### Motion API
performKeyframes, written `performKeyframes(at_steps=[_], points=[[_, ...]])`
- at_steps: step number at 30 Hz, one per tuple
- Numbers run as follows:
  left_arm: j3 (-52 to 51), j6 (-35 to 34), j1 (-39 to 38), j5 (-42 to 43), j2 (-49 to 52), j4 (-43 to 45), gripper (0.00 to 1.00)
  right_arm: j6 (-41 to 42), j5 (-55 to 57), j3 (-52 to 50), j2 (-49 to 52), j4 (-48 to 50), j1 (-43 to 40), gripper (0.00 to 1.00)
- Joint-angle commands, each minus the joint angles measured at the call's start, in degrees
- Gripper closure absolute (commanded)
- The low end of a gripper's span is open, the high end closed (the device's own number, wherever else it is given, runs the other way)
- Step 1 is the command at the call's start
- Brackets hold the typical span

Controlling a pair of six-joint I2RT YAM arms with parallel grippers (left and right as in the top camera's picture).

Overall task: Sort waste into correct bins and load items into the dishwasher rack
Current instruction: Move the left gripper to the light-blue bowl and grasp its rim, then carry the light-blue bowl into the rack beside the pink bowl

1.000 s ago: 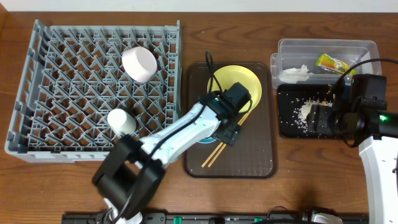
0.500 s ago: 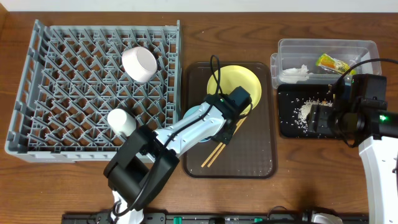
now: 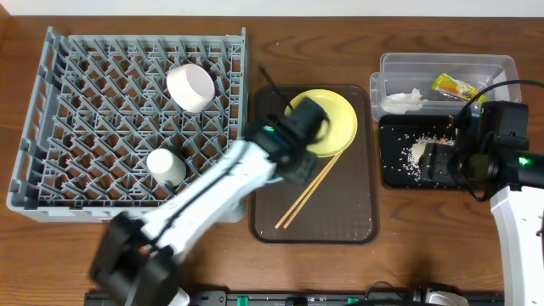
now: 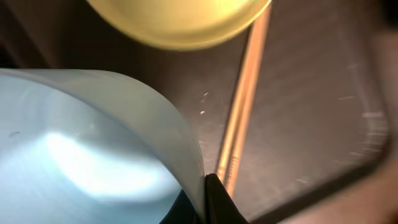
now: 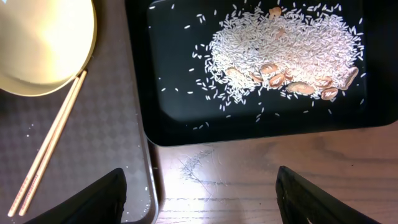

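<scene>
My left gripper (image 4: pixel 205 200) is shut on the rim of the light blue bowl (image 4: pixel 93 155), which fills the left of the left wrist view. From overhead, the left gripper (image 3: pixel 297 163) hangs over the brown tray beside the yellow plate (image 3: pixel 331 119), and the arm hides the bowl. Two chopsticks (image 3: pixel 310 191) lie on the tray. In the grey rack (image 3: pixel 85 127) sit a white bowl (image 3: pixel 190 87) and a white cup (image 3: pixel 167 166). My right gripper (image 5: pixel 205 193) stands open over bare wood below the black tray (image 5: pixel 186 124) with rice (image 5: pixel 286 50).
The clear tub (image 3: pixel 446 68) at the back right holds a yellow-green wrapper (image 3: pixel 455 86) and a white tissue (image 3: pixel 405 99). The brown serving tray (image 3: pixel 340 223) lies between the rack and the black tray (image 3: pixel 399 177). The left arm stretches across the table's front.
My left gripper has shut on the blue bowl's rim. The left arm has risen, blurred with motion. The right arm has not moved.
</scene>
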Motion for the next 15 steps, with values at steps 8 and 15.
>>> performKeyframes(at_steps=[8, 15], points=[[1.66, 10.82, 25.62, 39.71, -7.8, -1.29, 0.94, 0.33, -0.31, 0.61, -0.5, -0.13, -0.2, 0.26], [-0.96, 13.2, 42.8, 63.19, -4.04, -1.36, 0.94, 0.33, -0.31, 0.61, -0.5, -0.11, -0.2, 0.25]])
